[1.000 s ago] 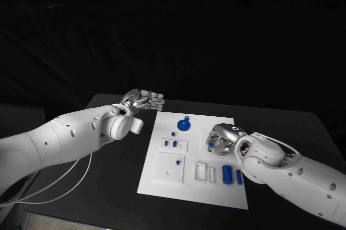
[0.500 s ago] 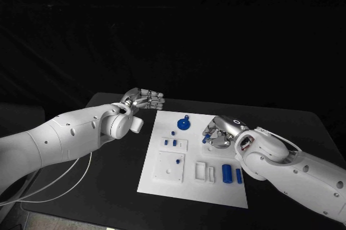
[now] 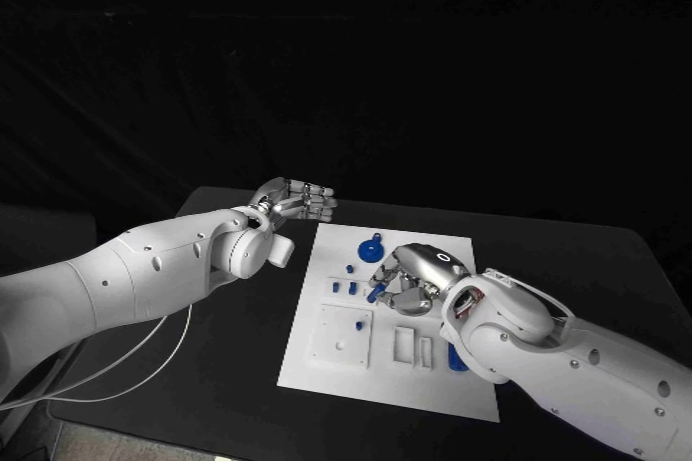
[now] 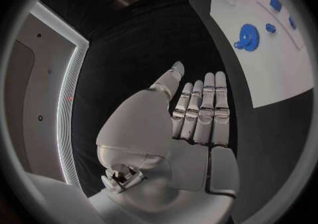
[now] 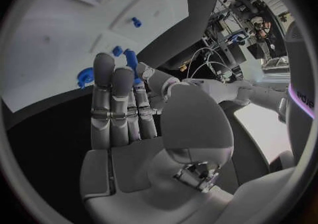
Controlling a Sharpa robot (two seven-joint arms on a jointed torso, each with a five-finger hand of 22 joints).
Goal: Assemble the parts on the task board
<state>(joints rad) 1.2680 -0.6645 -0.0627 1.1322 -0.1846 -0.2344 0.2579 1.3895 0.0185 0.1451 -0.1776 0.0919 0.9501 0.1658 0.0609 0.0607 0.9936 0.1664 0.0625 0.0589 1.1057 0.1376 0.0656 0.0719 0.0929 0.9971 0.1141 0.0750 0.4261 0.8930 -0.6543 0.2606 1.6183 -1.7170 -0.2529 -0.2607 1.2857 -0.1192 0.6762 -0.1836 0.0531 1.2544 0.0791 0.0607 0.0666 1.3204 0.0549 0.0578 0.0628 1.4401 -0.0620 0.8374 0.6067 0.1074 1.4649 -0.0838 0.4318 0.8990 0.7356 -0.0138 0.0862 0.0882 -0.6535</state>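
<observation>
The right hand has swung from the white plastic task board's right side toward its middle, carrying a small blue cylindrical part pinched in its fingertips, so an insertion near the small blue pegs looks imminent. The left hand stays released off the board's far left corner, fingers straight. A round blue gear sits near the board's far edge on the white surface.

White task board lies flat on the table — small blue parts scattered across it.
</observation>
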